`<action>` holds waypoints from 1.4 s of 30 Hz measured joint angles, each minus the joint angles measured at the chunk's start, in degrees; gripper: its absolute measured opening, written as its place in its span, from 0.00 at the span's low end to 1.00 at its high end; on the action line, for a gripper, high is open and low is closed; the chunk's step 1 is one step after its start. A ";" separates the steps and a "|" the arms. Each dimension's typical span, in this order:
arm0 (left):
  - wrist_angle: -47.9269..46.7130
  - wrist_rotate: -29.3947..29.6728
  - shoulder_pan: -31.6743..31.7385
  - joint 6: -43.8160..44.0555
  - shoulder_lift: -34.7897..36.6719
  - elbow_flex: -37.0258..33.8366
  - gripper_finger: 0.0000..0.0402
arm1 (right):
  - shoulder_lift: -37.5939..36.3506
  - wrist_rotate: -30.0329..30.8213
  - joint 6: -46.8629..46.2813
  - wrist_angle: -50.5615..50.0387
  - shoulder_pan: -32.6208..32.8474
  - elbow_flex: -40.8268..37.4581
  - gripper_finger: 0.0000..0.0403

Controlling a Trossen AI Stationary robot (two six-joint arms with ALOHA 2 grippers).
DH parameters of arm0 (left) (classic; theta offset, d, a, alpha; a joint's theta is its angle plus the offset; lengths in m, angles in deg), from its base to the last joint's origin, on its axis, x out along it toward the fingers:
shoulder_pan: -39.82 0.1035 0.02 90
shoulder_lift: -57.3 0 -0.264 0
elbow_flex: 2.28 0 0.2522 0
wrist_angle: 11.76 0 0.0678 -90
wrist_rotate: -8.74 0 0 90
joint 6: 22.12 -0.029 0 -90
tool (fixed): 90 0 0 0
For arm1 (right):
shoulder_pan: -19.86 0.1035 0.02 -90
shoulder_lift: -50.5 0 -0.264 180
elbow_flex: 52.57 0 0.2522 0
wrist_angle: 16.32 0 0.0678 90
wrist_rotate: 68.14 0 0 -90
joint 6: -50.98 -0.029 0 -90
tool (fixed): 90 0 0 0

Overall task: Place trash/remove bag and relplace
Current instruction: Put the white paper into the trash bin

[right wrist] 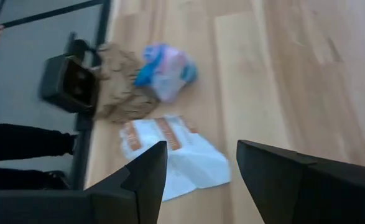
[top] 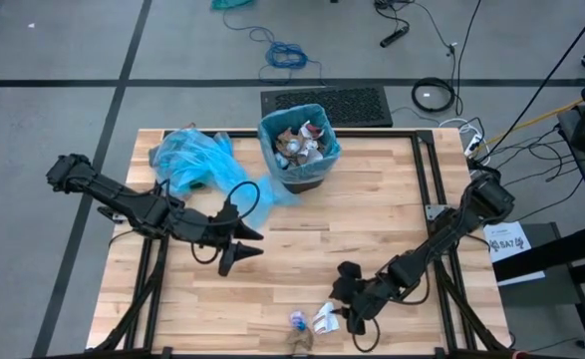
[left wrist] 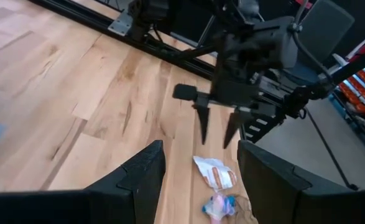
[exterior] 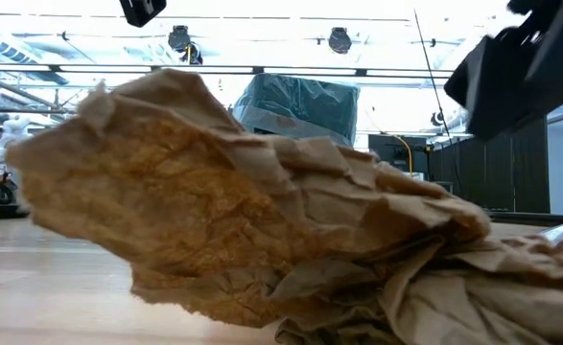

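- Trash [top: 312, 324] is lying at bench [top: 372, 219] front edge: brown wad [right wrist: 121, 84], blue-pink bit [right wrist: 166, 62], white wrapper [right wrist: 173, 155].
- Left hand [top: 240, 244] is hovering mid-bench w/ fingers released, empty, well apart from scraps.
- Right hand [top: 354, 317] is nearer, sitting just beside wrapper, fingers spread, gripping nothing; arm is stretching low toward front edge.
- Bin [top: 299, 150] is standing at far edge.

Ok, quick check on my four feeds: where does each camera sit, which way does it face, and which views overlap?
High view: overhead, straight down on the table; both arms, lined bin.
Low view: table height, looking level across; a brown paper wad fills it, bin behind.
Left wrist view: past the open left tool toward the right tool over a white wrapper.
Right wrist view: past the open right tool down at that wrapper.
Shared: both wrist views show the wrapper; high and low views show the bin.
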 joint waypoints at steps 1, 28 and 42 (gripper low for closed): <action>-0.02 0.00 -0.06 0.01 0.00 0.00 0.51 | 0.01 -0.03 -0.56 -0.61 -0.25 0.00 0.47; -0.13 0.00 -0.06 0.00 0.00 0.00 0.51 | 2.43 -4.45 28.57 10.21 0.60 0.13 0.78; -0.09 -0.13 -0.81 0.02 0.00 0.00 0.51 | 17.82 -4.75 29.66 13.86 0.50 4.55 0.77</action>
